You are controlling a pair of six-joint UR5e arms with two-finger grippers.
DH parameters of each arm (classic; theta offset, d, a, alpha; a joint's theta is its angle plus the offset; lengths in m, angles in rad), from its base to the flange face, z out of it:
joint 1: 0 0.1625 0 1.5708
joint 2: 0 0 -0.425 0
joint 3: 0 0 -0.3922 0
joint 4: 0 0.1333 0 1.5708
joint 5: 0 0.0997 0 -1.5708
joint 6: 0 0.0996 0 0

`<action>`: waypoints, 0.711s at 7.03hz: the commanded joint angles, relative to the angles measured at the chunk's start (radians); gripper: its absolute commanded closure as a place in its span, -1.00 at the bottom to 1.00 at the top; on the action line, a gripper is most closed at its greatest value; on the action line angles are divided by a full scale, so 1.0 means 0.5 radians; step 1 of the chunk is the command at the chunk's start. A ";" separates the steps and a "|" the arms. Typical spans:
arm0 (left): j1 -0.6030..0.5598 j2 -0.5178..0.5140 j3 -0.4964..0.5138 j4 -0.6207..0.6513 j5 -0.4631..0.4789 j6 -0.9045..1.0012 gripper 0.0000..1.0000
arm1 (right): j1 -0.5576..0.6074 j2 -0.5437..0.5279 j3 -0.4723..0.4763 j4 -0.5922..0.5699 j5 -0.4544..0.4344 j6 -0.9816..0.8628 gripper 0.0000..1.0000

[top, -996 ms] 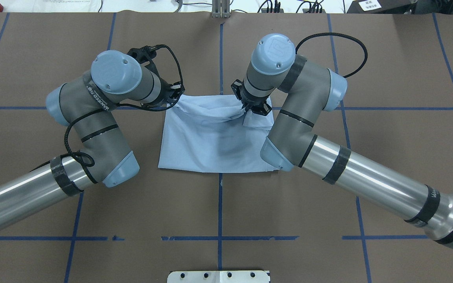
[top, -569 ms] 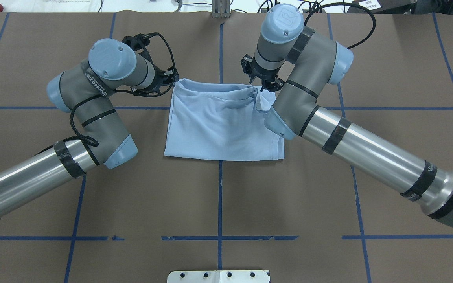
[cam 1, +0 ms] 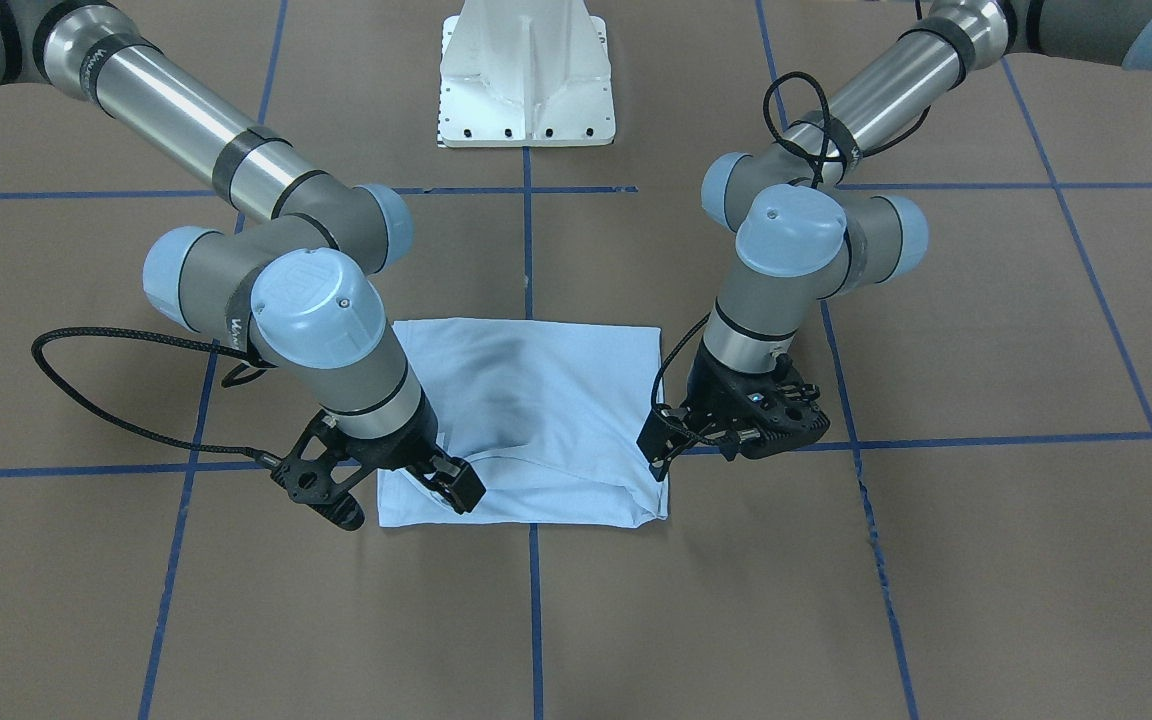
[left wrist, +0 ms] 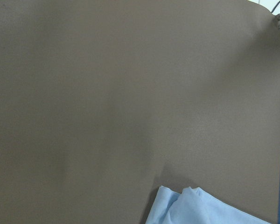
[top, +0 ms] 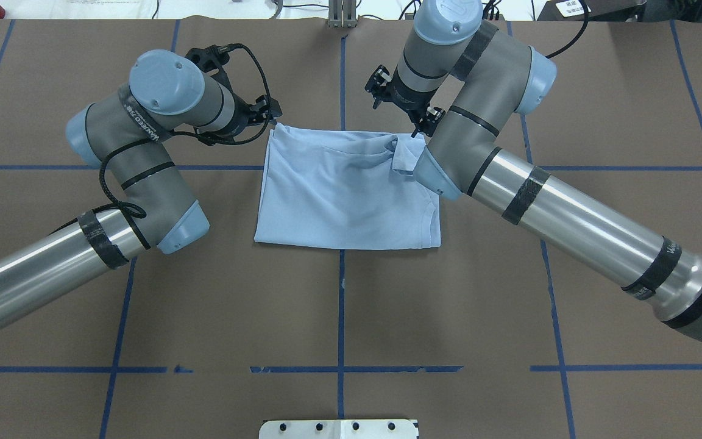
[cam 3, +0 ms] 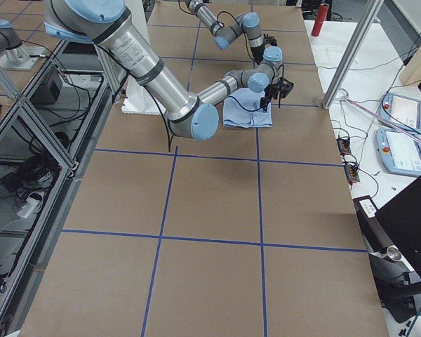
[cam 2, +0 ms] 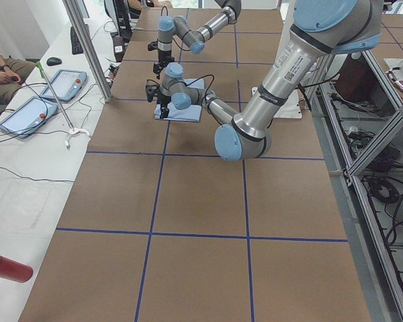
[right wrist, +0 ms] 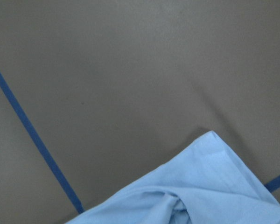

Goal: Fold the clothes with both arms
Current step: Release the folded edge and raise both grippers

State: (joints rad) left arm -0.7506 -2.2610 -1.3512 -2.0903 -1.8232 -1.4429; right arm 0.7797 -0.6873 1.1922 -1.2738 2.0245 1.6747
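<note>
The light blue T-shirt [top: 345, 189] lies folded into a rough square on the brown table, with its far edge slightly rumpled. My left gripper [top: 270, 116] hovers just beyond the shirt's far left corner, open and holding nothing. My right gripper [top: 417, 125] stands open by the far right corner, where a small flap sticks up. The front view shows the left gripper [cam 1: 658, 452] beside the shirt [cam 1: 536, 420] and the right gripper [cam 1: 451, 485] over its edge. Each wrist view shows only a shirt corner [left wrist: 196, 210] [right wrist: 200, 186] on bare table.
Blue tape lines [top: 341, 317] grid the brown table cover. The white pedestal base [cam 1: 526, 90] stands at the robot's side of the table. Beside the table are tablets [cam 2: 27, 111], cables and a red cylinder [cam 2: 7, 267]. A person's hand [cam 2: 0, 70] rests there.
Both grippers carried the shirt's upper layer toward the far edge, laid it down and let go. The arms have since moved a little farther away and the shirt lies flatter.
</note>
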 commanded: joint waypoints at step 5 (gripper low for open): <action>-0.109 0.242 -0.414 0.023 -0.170 0.168 -1.00 | -0.277 0.080 0.107 -0.672 -0.045 -0.500 -1.00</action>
State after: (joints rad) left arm -0.8043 -2.1455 -1.5331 -2.0794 -1.9071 -1.3609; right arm 0.6530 -0.6625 1.2450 -1.5322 2.0083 1.5191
